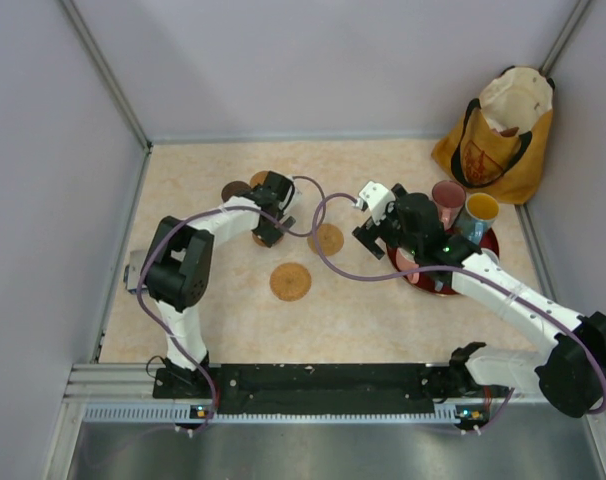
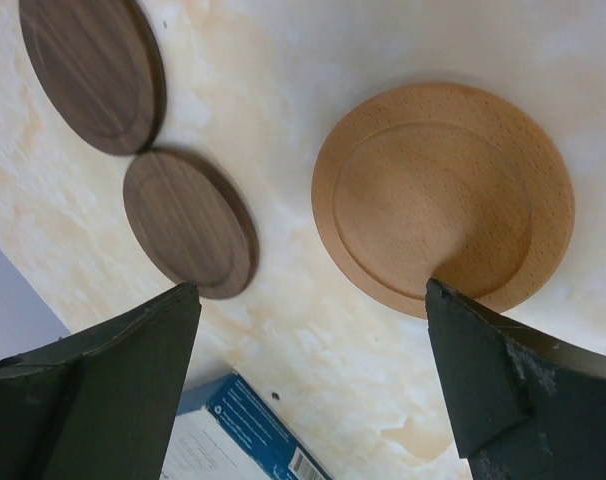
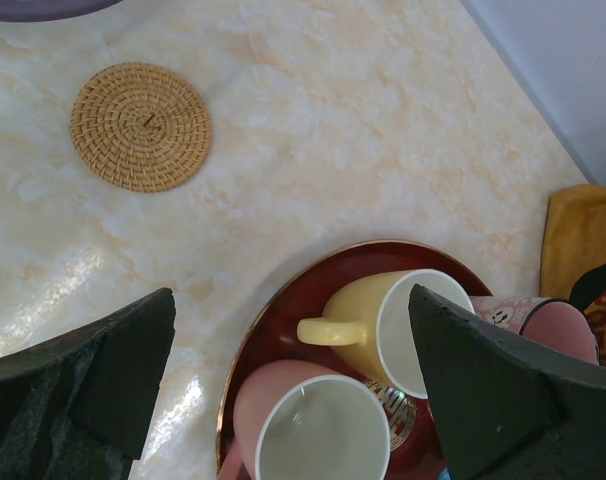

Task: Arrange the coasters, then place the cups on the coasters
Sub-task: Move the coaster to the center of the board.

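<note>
In the left wrist view, two dark brown coasters (image 2: 93,65) (image 2: 190,222) and a light wooden coaster (image 2: 443,195) lie flat on the table. My left gripper (image 2: 311,290) hangs open above the bare table beside them, holding nothing. Two woven coasters (image 1: 326,238) (image 1: 290,281) lie mid-table. My right gripper (image 3: 291,295) is open over the left rim of the red tray (image 3: 283,310), empty. A pale yellow cup (image 3: 393,325) and a pink cup (image 3: 318,425) stand there. A second pink cup (image 1: 448,200) and a blue cup with yellow inside (image 1: 480,212) stand further back.
A yellow-orange bag (image 1: 498,135) leans in the back right corner, close behind the tray. A blue and white box (image 2: 243,440) shows under the left gripper. Grey walls close in the table on the left, back and right.
</note>
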Action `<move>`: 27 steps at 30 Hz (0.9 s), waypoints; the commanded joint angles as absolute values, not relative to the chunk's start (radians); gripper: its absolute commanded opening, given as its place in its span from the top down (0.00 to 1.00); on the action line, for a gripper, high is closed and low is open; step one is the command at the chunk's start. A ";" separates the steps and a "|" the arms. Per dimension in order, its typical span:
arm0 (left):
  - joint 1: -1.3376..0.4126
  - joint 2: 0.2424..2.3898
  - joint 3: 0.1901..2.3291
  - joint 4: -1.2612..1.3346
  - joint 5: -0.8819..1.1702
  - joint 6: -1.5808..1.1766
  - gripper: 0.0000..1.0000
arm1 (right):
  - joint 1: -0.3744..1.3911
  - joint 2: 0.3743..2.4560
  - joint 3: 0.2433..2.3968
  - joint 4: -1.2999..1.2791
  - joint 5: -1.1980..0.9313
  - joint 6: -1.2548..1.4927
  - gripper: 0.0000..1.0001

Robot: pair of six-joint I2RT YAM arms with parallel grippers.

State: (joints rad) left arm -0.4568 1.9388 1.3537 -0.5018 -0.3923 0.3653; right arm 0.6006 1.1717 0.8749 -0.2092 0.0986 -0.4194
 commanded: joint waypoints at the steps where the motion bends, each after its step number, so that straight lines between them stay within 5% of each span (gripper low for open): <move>1: -0.449 1.839 1.258 -0.509 -0.373 0.331 0.01 | 0.592 1.143 0.873 -0.176 0.078 -0.420 0.01; 27: -0.437 1.718 1.272 -0.497 -0.374 0.291 0.02 | 0.592 1.196 0.877 -0.187 0.043 -0.388 0.01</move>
State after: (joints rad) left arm -0.4454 1.8042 1.2118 -0.4999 -0.3740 0.3122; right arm 0.6006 1.1728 0.8749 -0.2092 0.0761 -0.4156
